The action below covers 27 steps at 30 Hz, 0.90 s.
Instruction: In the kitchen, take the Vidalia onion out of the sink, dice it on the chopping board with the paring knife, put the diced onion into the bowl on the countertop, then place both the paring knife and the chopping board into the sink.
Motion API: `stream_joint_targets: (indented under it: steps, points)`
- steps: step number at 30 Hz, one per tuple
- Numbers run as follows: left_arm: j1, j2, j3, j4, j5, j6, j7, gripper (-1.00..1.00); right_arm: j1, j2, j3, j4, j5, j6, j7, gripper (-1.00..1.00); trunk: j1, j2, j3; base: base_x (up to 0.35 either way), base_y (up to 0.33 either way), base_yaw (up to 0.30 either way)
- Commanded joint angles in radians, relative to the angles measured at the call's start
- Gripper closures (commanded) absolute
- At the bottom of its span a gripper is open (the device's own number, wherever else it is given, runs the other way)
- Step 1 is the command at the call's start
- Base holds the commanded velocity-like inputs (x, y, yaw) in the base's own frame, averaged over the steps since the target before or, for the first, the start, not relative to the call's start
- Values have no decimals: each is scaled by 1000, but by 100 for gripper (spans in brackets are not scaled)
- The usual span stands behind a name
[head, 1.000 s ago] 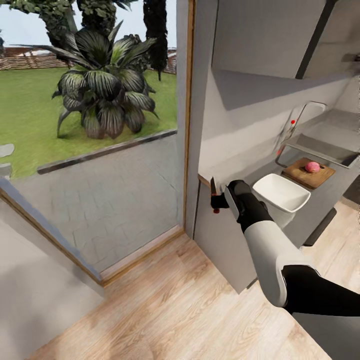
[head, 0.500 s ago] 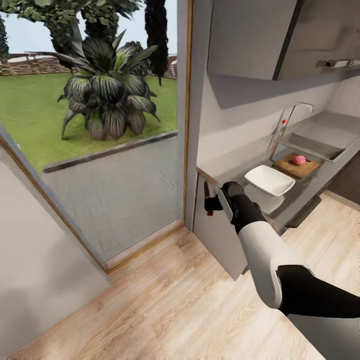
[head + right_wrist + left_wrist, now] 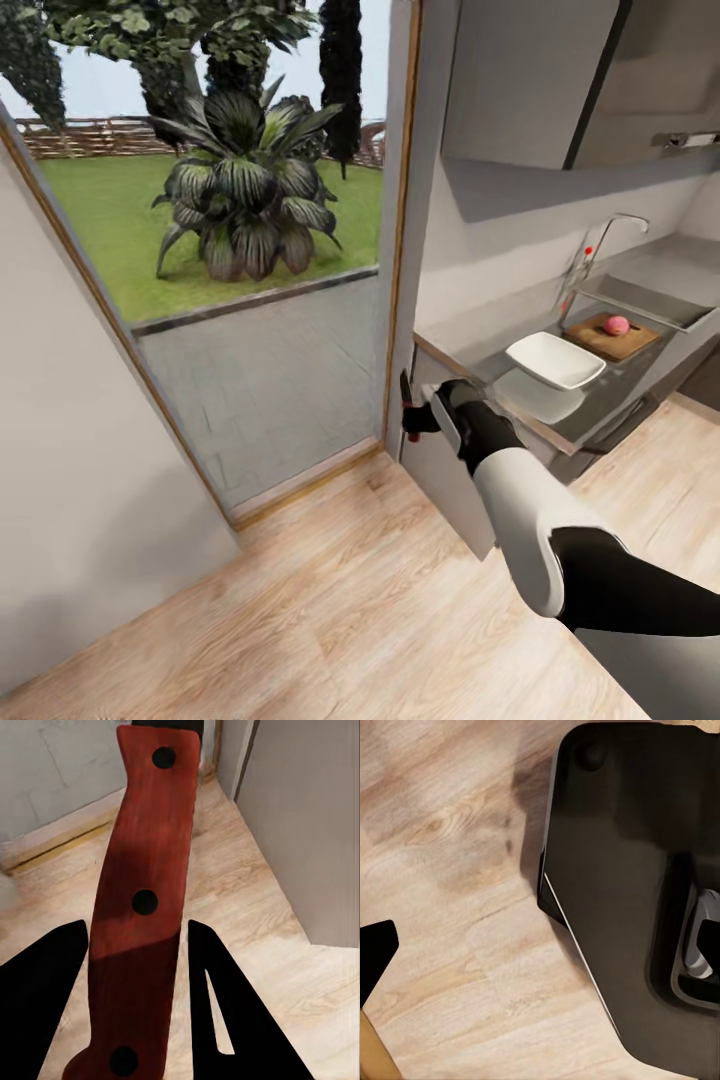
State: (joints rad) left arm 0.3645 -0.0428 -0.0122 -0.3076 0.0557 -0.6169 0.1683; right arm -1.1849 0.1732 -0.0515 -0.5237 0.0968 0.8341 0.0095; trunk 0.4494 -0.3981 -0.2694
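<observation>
Right arm reaches from 4 o'clock in the head view toward centre, forearm white, wrist black, elbow bent low. Right gripper (image 3: pixel 413 418) clamped on the paring knife (image 3: pixel 406 402), blade pointing up, just off the countertop (image 3: pixel 470 335) end corner, above the wood floor (image 3: pixel 350 590). Right wrist view: red handle (image 3: pixel 142 907) with three dark rivets sits between the two black fingers (image 3: pixel 37 997), both pressed against it.

Bowl (image 3: pixel 555 360) on the countertop at 3 o'clock from the gripper, well apart. Chopping board (image 3: pixel 615 338) at 2 o'clock past the bowl, Vidalia onion (image 3: pixel 616 325) resting on it, whole. Sink (image 3: pixel 645 300) just behind the board, tap (image 3: pixel 600 245) at its back.

Left gripper: black fingertips (image 3: pixel 375 952) at both side edges of the left wrist frame, the left over floor, the right over the dark robot base (image 3: pixel 622 885); it stands wide open.

Glass door (image 3: pixel 230 250) at 10 o'clock, garden plant (image 3: pixel 245 200) outside.
</observation>
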Motion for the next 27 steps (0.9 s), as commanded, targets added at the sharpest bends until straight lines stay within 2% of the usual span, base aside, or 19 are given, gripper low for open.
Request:
stream_joint_targets:
  steps: [1, 3, 4, 6, 10, 11, 13, 15, 17, 27]
  points:
    - [1, 0, -2, -2, 6, -1, 0, -100, 0, 1, -5, 25, 11, -35, 21, 100, 1, -2, -1, -8, 0, 140]
    - [1, 0, -2, -2, 6, -1, 0, -100, 4, 1, -5, 82, 12, -133, 53, 100, 1, -2, 0, -4, 0, 80]
    - [1, 0, -2, -2, 6, -1, 0, -100, 7, 1, -5, 128, 13, -214, 71, 100, 1, -2, 0, -3, 0, 46]
    - [1, 0, -2, -2, 6, -1, 0, -100, 11, 1, -2, 300, 29, -484, 125, 100, 1, -2, 0, -1, 0, 16]
    - [1, 0, -2, -1, 6, -1, 0, -100, 13, 1, 2, 409, 130, -629, 200, 100, 1, -2, 0, 0, 0, 3]
    - [0, 0, -2, -1, 6, -1, 0, -100, 18, 1, 1, 451, 163, -714, 212, 100, 1, -2, 0, 0, 0, 0]
    - [0, 0, -2, -1, 6, -1, 0, -100, 30, 1, 1, 484, 183, -821, 220, 100, 1, -2, 0, 0, 0, 0]
    - [0, 0, -2, -1, 6, -1, 0, -100, 47, 1, 1, 497, 192, -877, 223, 100, 1, -2, 0, 0, 0, 0]
    - [1, 0, -2, -1, 6, -1, 0, -100, 59, 1, 1, 501, 195, -903, 224, 100, 1, -2, 0, 0, 0, 0]
    - [0, 0, -2, -1, 7, 0, 0, -100, 67, 1, 0, 495, 198, -918, 228, 100, 1, -2, 0, 0, 0, 0]
